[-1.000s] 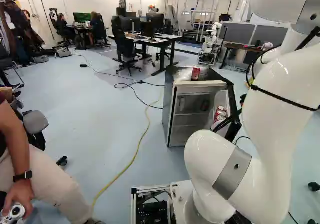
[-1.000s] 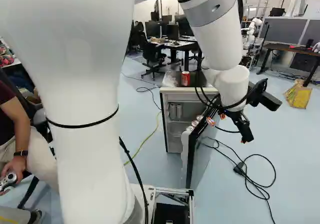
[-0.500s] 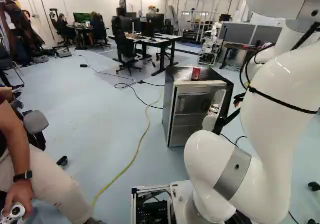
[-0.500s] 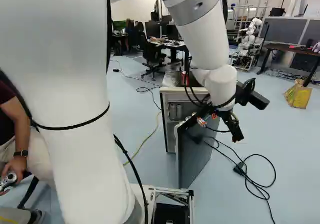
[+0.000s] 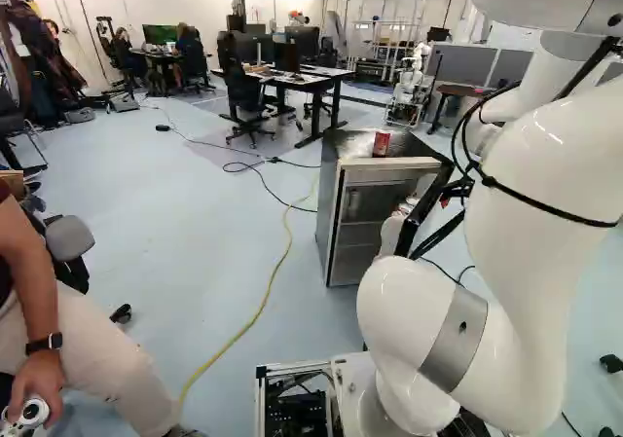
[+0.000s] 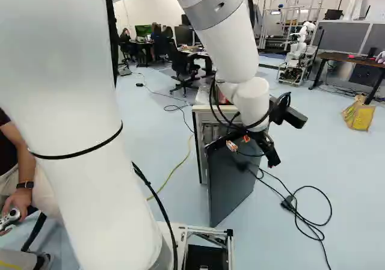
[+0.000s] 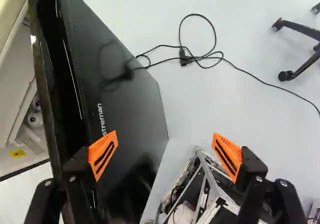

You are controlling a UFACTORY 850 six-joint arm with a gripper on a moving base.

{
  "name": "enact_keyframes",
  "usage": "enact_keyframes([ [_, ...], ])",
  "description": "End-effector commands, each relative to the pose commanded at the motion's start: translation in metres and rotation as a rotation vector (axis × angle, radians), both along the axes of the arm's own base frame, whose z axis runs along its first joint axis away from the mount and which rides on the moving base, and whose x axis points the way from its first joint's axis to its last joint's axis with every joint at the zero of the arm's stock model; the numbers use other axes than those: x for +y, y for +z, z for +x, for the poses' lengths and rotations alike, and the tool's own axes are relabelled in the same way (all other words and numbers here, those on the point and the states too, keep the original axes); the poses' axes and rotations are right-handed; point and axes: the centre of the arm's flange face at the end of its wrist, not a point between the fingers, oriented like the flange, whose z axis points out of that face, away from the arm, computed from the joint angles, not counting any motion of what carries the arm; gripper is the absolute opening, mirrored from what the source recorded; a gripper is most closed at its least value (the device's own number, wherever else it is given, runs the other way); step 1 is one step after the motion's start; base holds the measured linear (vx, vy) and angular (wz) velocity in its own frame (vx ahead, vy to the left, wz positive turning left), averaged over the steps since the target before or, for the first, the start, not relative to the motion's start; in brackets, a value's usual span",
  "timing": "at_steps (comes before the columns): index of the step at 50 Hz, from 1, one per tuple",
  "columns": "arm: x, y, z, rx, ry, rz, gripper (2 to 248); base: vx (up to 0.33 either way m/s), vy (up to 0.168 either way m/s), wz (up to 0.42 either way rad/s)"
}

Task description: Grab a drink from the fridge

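Step judged: fridge door (image 6: 231, 186) to be pushed shut from its outer face. Pincer (image 7: 165, 139) spread, nothing pinched. Base heading taken as 12 o'clock. Push best eased toward 10 o'clock, then bent toward 12 with the hinge's arc; contact best kept near the free edge, without a knock to the fridge (image 5: 329, 208). Red can (image 5: 381, 144) upright on the fridge top, beyond and above the pincer, about 11 o'clock; more cans (image 7: 35, 118) seen past the door's edge, about 10.
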Motion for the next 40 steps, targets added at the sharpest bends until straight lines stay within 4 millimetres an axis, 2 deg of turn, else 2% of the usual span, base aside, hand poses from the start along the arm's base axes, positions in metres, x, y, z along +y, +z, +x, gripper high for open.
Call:
enact_keyframes([
  [40, 0.061, 0.0, 0.027, 0.004, 0.146, 0.004, 247, 0.0, 0.0, 0.0],
])
